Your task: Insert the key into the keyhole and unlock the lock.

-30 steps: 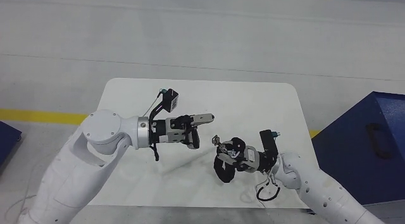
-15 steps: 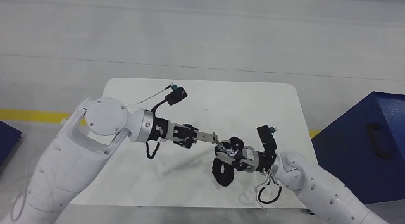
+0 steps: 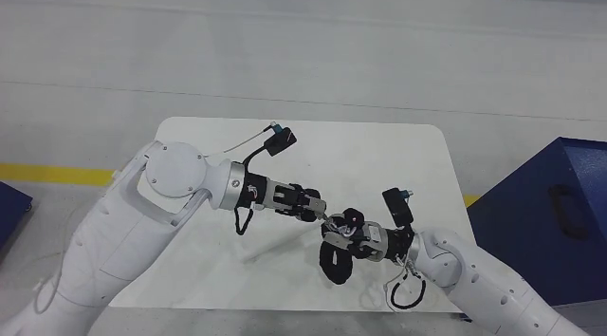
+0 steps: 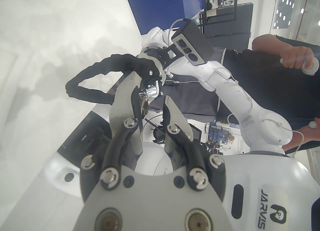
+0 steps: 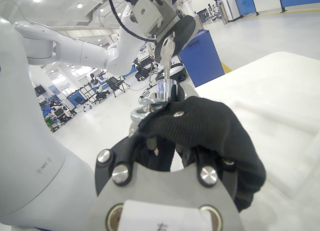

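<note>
The 2 hands meet above the white worktop (image 3: 398,156), close to its middle and a little toward 4 o'clock in the top view. The left hand (image 3: 315,211) is on the 9 o'clock side and the right hand (image 3: 337,233) on the 4 o'clock side, pointing at each other almost tip to tip.

The right hand is pressed together on the lock (image 5: 163,88) and holds it above the worktop. The lock's loop is sleeved in black fabric (image 5: 207,126), which covers most of the lock's body. A loose fold of it hangs toward 6 o'clock in the top view. The lock's chrome barrel (image 5: 165,83) sticks out past the fabric, and a chrome ring (image 5: 137,116) shows just beside the barrel's base.

The key (image 5: 167,50) is at the left hand. It is silver, with its bow up at that hand and its blade pointing straight along the barrel. The blade's tip meets the barrel's open end, in line with it; how deep it sits I cannot tell. The left hand does not pinch the key but stands spread around it.

A blue cabinet (image 3: 560,213) stands on the grey floor (image 3: 285,42) at 3 o'clock of the worktop, well apart from the hands. A yellow line (image 3: 57,175) runs across the floor at 9 o'clock of the worktop.
</note>
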### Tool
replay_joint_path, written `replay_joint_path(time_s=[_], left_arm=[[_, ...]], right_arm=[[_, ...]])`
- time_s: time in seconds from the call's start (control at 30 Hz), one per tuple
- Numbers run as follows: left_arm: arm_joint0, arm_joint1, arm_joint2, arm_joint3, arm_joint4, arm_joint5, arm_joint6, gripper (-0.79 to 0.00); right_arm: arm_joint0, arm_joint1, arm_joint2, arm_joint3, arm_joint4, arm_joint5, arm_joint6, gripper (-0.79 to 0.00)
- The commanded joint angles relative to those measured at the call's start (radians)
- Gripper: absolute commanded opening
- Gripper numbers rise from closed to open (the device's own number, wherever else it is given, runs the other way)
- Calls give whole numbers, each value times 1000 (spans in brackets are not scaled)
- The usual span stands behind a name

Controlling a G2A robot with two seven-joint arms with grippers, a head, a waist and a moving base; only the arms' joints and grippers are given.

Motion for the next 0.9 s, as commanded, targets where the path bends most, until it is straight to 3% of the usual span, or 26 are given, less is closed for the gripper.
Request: replay_joint_path(time_s=[0.0, 0.2, 0.43, 0.63, 0.87], left_arm=[[0, -1, 2, 3, -15, 6, -9, -785], [-3, -3, 8, 13, -21, 16, -12, -785], [-8, -5, 15, 18, -23, 17, -22, -785], [-12, -10, 18, 46, -84, -24, -67, -785], [-17, -14, 17, 73, -126, -54, -97, -785]], right_arm=[[1, 3, 1, -3, 9, 0, 7, -785], [0, 12, 0, -16, 42, 0, 29, -785], [12, 26, -32, -54, 191, 0, 124, -785], [33, 40, -48, -77, 404, 0, 292, -785], [37, 43, -21, -77, 717, 0, 596, -785]])
